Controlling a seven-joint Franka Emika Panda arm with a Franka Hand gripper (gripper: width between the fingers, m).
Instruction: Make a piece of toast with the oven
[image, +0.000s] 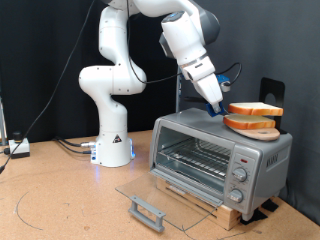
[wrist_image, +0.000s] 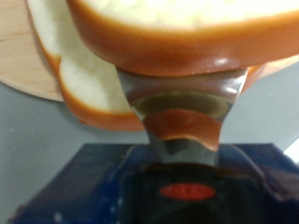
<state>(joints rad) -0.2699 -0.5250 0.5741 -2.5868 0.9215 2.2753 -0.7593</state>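
Observation:
The silver-grey oven stands at the exterior view's right, its glass door folded down flat and its wire rack showing. On its top, a round wooden board carries two bread slices. My gripper is at the upper piece of toast from that view's left, shut on a spatula whose blade is under the slice. That slice sits slightly raised above the lower slice. In the wrist view the upper piece of toast fills the top, and the spatula's shiny blade reaches under it.
The door's grey bar handle juts toward the exterior view's bottom. Knobs line the oven's side panel. The oven rests on a wooden base. The robot's white base and cables lie at the left. A black panel stands behind the oven.

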